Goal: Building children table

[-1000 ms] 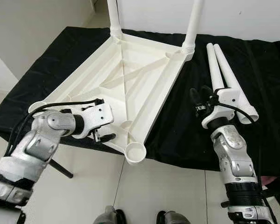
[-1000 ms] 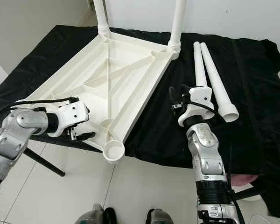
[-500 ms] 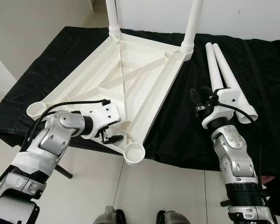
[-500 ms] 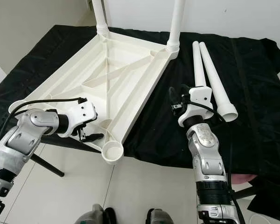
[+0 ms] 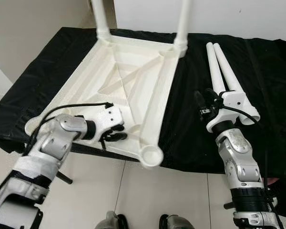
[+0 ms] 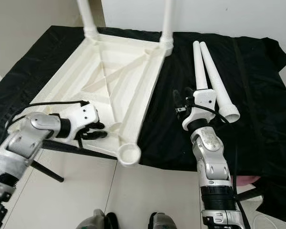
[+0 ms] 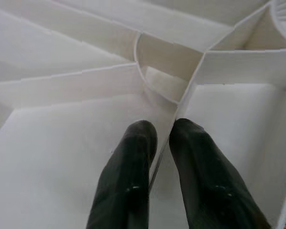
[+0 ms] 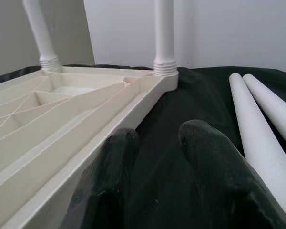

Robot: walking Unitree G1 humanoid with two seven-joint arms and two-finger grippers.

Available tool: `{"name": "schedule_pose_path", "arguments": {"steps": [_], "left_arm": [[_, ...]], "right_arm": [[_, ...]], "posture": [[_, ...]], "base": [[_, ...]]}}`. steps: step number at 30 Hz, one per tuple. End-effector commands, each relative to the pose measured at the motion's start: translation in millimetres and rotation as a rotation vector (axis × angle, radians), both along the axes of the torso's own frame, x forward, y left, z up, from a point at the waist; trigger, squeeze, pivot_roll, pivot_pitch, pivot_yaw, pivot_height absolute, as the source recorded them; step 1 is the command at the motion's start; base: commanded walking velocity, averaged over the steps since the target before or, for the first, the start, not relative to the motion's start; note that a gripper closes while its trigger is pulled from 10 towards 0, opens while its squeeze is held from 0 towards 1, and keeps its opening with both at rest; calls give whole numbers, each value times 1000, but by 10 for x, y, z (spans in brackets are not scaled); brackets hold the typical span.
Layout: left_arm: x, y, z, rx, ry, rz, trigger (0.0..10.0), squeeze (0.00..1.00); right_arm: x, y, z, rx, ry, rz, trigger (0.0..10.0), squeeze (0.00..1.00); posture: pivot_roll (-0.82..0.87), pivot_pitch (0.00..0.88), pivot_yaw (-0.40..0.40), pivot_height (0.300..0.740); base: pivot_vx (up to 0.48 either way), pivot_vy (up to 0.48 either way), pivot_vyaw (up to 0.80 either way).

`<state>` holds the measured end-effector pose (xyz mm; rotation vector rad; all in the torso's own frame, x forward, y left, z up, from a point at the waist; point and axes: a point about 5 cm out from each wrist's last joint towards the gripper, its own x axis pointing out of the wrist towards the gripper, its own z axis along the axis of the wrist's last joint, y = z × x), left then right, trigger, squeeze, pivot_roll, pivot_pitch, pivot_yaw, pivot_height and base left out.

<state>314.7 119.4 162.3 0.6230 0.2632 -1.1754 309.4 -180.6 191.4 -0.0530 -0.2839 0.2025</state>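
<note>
Holding now: my left gripper [image 5: 115, 132] at 8 o'clock, fingers nearly closed on a thin rib of the upturned tabletop [image 5: 133, 86].
Right gripper [image 5: 206, 101]: at 3 o'clock, slightly parted, holding nothing.
Loose legs [image 5: 224, 78]: at 2 o'clock, beside it.
Next, I judge: grasp one leg, bring it to the empty socket [image 5: 151, 155].

No readable text, labels or numbers appear anywhere.

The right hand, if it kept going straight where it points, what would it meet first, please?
Probably the upright leg at the tabletop's far right corner: the right hand points level above the cloth.
</note>
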Motion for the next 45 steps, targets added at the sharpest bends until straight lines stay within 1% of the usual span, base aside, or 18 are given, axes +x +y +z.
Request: {"name": "schedule_pose_path", "arguments": {"steps": [1, 4, 12, 15, 17, 18, 24, 25, 29, 30, 31, 32, 36, 39, 40, 43, 44, 45], "left_arm": [[-3, 78, -72, -13, 19, 87, 0, 0], [-13, 17, -82, -32, 14, 88, 0, 0], [31, -493, -14, -189, -45, 104, 0, 0], [43, -614, -20, -192, -56, 93, 0, 0], [42, -655, -23, -191, -58, 84, 627, 0], [35, -681, -20, -186, -66, 68, 10000, 0], [-6, -699, 37, -220, -70, 30, 10000, 0], [-8, -689, 78, -244, -69, 34, 10000, 1000], [-15, -664, 123, -246, -89, 36, 10000, 1000], [-34, -636, 166, -243, -105, 31, 10000, 384], [-34, -636, 166, -243, -105, 31, 10000, 384], [-59, -617, 206, -241, -120, 23, 10000, 0], [-85, -605, 237, -239, -132, 14, 10000, 0], [-126, -608, 438, -389, -138, 75, 10000, 0], [-126, -608, 438, -389, -138, 75, 10000, 0], [-115, -603, 522, -501, -121, 134, 10000, 0], [-107, -595, 540, -560, -104, 179, 10000, 0], [-107, -595, 540, -560, -104, 179, 10000, 0]], "right_arm": [[-4, 18, -8, -2, 2, 2, 10000, 0], [-2, 20, -9, -1, 2, 2, 10000, 0], [13, 34, -11, 4, 6, 6, 10000, 0], [14, 42, -10, 2, 6, 8, 10000, 0], [14, 46, -9, 0, 5, 10, 10000, 0], [13, 48, -9, 0, 5, 10, 10000, 0], [14, 44, -8, -1, 4, 5, 10000, 0], [10, 39, -9, 0, 4, 3, 10000, 0], [6, 37, -13, 1, 5, 1, 10000, 0], [6, 40, -17, 4, 6, 0, 10000, 0], [6, 40, -17, 4, 6, 0, 10000, 0], [7, 41, -20, 5, 6, -2, 10000, 0], [11, 43, -21, 7, 6, -3, 10000, 0], [69, 61, -22, -4, 22, -49, 10000, 0], [69, 61, -22, -4, 22, -49, 10000, 0], [122, 15, -26, 10, 42, -121, 10000, 0], [168, -45, -13, 38, 55, -183, 10000, 1000], [168, -45, -13, 38, 55, -183, 10000, 1000]], "posture": [[-120, 126, 79, 740], [-120, 126, 79, 740], [-112, 126, 70, 740], [-112, 126, 70, 740], [-112, 126, 70, 740], [-112, 126, 70, 740], [-117, 124, 68, 740], [-121, 124, 71, 740], [-122, 124, 73, 740], [-122, 124, 73, 740], [-122, 124, 73, 740], [-117, 125, 72, 740], [-117, 125, 72, 740], [-106, 120, 71, 740], [-106, 120, 71, 740], [-99, 113, 69, 740], [-99, 113, 69, 740], [-99, 113, 69, 740]], "base": [[0, 0, 0], [0, 0, 0], [0, 0, 0], [0, 0, 0], [0, 0, 0], [0, 0, 0], [0, 0, 0], [0, 0, 0], [0, 0, 0], [0, 0, 0], [0, 0, 0], [0, 0, 0], [0, 0, 0], [0, 0, 0], [0, 0, 0], [0, 0, 0], [0, 0, 0], [0, 0, 0]]}}
